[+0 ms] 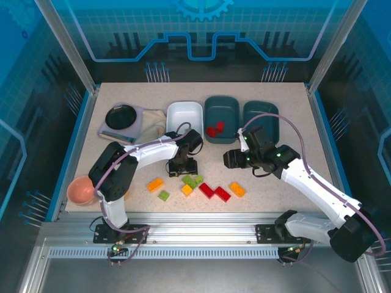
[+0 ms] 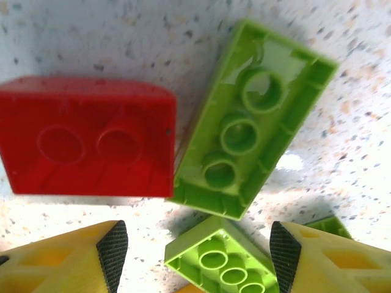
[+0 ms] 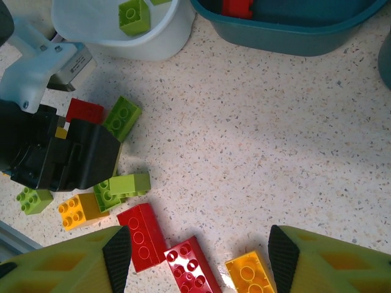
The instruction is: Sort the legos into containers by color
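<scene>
Left claw (image 2: 198,256) is open and low over the loose legos (image 1: 206,190) at the middle of the bench's (image 1: 134,91) front edge, one lime green lego (image 2: 223,261) lying unclamped between its fingers (image 2: 113,253). The right claw (image 3: 198,256) is open and empty over that group's right end. Three containers line the far edge: white tray (image 1: 183,116) with at least one lime green piece (image 3: 134,15), middle teal tray (image 1: 223,110) with two red pieces (image 1: 215,128), and right teal tray (image 1: 256,108). Loose count: three red, four lime green, three orange.
</scene>
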Available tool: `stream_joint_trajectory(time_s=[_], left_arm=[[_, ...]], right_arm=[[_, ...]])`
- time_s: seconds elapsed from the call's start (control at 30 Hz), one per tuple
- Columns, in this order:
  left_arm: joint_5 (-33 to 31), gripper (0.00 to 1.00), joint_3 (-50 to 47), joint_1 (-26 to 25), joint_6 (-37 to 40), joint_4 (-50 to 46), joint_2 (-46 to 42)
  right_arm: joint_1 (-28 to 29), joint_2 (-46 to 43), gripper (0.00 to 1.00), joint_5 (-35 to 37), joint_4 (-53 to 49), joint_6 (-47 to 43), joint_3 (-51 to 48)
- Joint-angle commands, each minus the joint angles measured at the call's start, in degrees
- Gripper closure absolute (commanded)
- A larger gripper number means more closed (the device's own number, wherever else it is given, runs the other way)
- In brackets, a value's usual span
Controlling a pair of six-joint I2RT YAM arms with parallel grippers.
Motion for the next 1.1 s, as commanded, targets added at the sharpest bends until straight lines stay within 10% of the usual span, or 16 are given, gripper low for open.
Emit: stream_joint_trajectory(time_s=[0.0, 0.67, 1.07], left_arm=[[-1.7, 0.33, 2.8, 0.6, 3.2, 0.4, 2.2], [-7.0, 0.55, 11.2, -1.3, 6.6, -3.5, 13.3], [-10.7, 0.68, 13.3, -2.3, 0.9, -11.4, -2.6]], right_arm=[[1.0, -0.5, 0.36, -0.1, 0.9, 1.2, -0.4], [1.2, -2.1, 0.37, 1.0, -0.2, 2.3, -1.2], [1.2, -3.2, 0.38, 1.0, 0.1, 1.4, 0.0]])
